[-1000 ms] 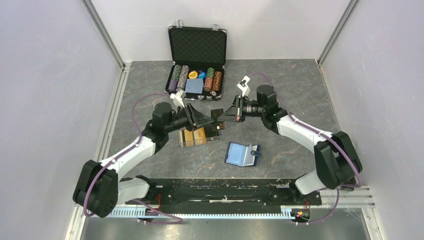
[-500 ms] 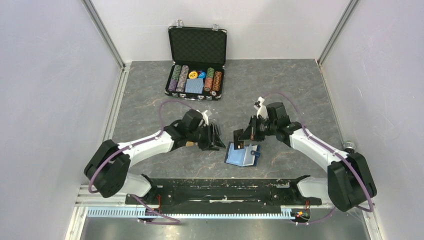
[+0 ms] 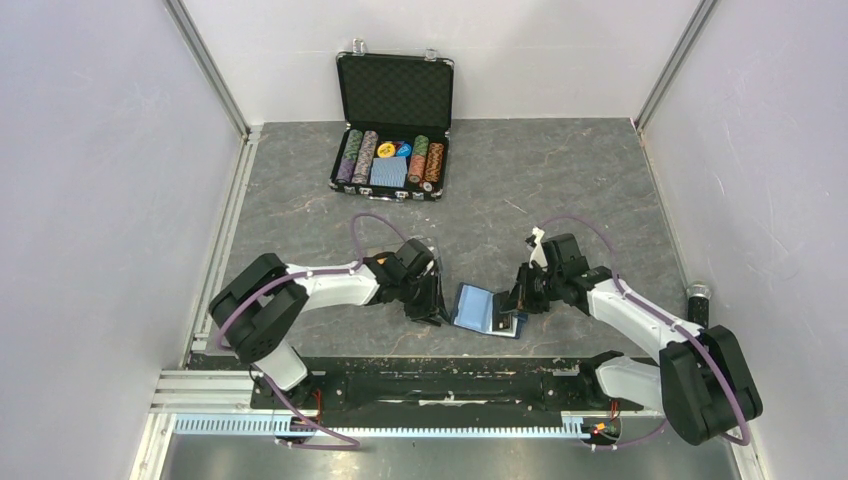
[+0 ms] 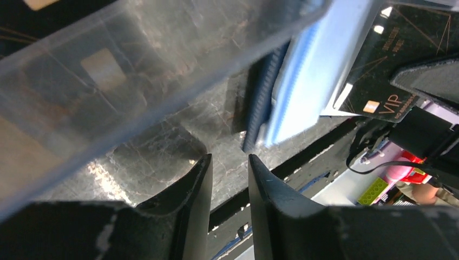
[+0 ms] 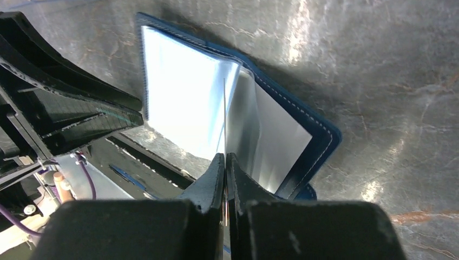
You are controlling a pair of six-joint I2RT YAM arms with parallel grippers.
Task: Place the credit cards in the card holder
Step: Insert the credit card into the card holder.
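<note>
The navy card holder (image 3: 478, 305) lies open on the table near the front edge, its light blue pockets (image 5: 184, 103) facing up. My right gripper (image 3: 514, 302) is shut on a black credit card (image 4: 387, 65) marked VIP. That card appears edge-on (image 5: 224, 116) as a thin line standing over the pockets. My left gripper (image 3: 440, 303) sits at the holder's left edge (image 4: 262, 92), open (image 4: 230, 160) with nothing between its fingers. More credit cards show dimly through the clear tray (image 4: 124, 70) above those fingers.
An open black case of poker chips (image 3: 392, 150) stands at the back. The black rail (image 3: 440, 385) at the near edge runs just in front of the holder. A small dark cylinder (image 3: 698, 293) sits by the right wall.
Both arms have swung from mid-table toward the near edge and down to the card holder. The right gripper brought the black card along; the left gripper left the tray.
</note>
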